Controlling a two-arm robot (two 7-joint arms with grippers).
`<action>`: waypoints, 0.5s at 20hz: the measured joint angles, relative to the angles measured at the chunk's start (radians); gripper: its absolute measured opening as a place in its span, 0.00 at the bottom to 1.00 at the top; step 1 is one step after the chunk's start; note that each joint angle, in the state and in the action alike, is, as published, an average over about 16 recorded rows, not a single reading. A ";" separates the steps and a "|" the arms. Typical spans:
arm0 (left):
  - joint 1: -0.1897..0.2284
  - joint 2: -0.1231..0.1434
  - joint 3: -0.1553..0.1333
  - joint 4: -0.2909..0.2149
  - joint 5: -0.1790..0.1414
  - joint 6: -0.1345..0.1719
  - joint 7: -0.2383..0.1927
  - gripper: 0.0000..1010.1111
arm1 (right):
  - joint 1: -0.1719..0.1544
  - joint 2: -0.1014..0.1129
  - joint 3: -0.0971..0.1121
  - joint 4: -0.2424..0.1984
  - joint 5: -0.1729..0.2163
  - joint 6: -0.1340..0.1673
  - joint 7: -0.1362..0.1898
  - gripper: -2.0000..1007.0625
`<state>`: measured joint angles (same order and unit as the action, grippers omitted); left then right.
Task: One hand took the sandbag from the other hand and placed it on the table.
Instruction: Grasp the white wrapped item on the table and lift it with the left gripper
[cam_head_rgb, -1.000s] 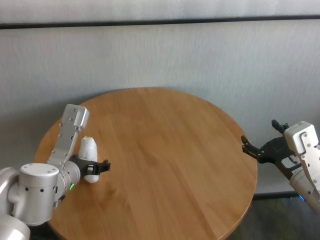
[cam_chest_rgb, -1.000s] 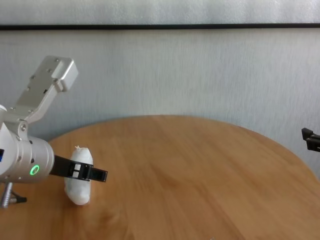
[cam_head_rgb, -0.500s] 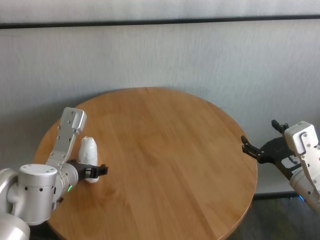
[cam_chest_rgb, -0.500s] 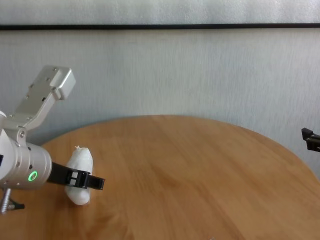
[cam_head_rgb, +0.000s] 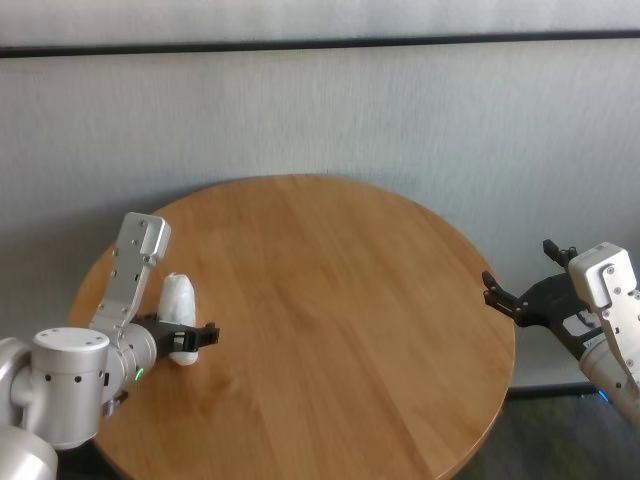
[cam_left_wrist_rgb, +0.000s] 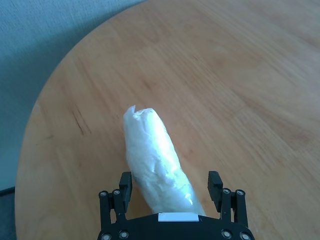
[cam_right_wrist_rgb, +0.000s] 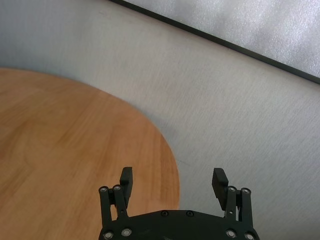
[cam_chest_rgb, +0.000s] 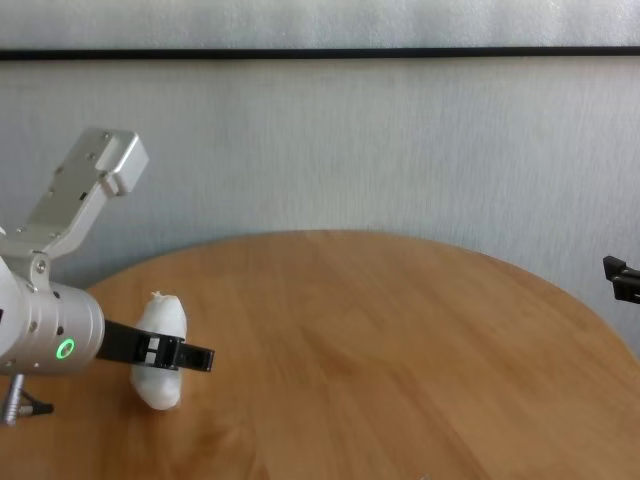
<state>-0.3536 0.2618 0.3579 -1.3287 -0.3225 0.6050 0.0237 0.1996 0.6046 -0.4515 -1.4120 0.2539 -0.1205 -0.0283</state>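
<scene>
The sandbag (cam_head_rgb: 179, 318) lies on the table (cam_head_rgb: 330, 320) at its left side, near the left rim, with its crimped end pointing toward the far edge and its rounded end toward the robot. The left gripper (cam_left_wrist_rgb: 172, 189), on the silver wrist with the green ring, sits low over the sandbag's near end, one finger on each side of the pouch. Its jaws stand wide apart, and in the left wrist view bare wood shows between each finger and the white fabric, so the fingers straddle the pouch without pressing it. In the chest view the near black finger (cam_chest_rgb: 170, 352) crosses in front of the sandbag's lower half. The right gripper (cam_head_rgb: 520, 298) hangs off the table's right edge, beyond the rim and well apart from the sandbag, its jaws likewise spread wide with nothing between them. A pale grey wall (cam_head_rgb: 320, 110) stands behind the table.
</scene>
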 joint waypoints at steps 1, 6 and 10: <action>0.000 0.000 -0.001 0.000 0.000 -0.002 -0.002 0.99 | 0.000 0.000 0.000 0.000 0.000 0.000 0.000 0.99; 0.003 -0.001 -0.005 -0.003 -0.001 -0.011 -0.010 0.99 | 0.000 0.000 0.000 0.000 0.000 0.000 0.000 0.99; 0.004 -0.001 -0.005 -0.004 -0.002 -0.012 -0.009 0.99 | 0.000 0.000 0.000 0.000 0.000 0.000 0.000 0.99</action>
<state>-0.3499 0.2611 0.3526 -1.3330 -0.3248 0.5934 0.0150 0.1996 0.6046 -0.4515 -1.4120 0.2540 -0.1205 -0.0283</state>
